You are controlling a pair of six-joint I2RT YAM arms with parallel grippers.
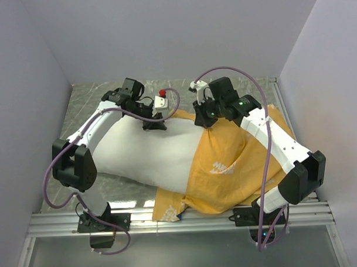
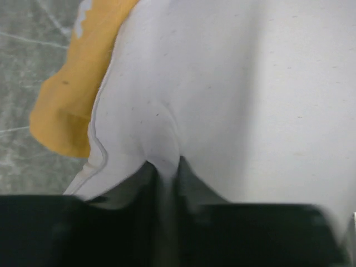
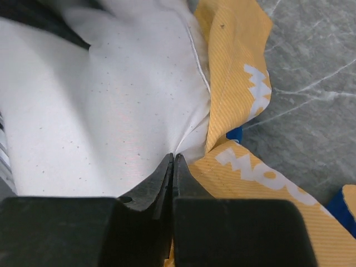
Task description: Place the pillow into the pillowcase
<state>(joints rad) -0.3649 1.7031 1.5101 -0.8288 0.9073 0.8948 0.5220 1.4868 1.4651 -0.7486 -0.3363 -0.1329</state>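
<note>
Pillow [image 1: 147, 155] lying across desk [image 1: 86, 95], its right end tucked inside orange pillowcase [image 1: 226, 161], left part bare. Left end effector [image 2: 165, 167] clamped shut on a pinched fold of pillow's far edge. Right end effector [image 3: 173, 158] closed tight where white cloth meets pillowcase rim; which cloth it grips, unclear.

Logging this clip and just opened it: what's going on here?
Two robot arms are working a pillow into its case. The left gripper is pinched shut on a fold of the white pillow at its far edge. The right gripper is shut right where the pillow meets the mouth of the orange pillowcase; which layer it holds is unclear. The pillow's right end is inside the case, and its left part lies uncovered.
</note>
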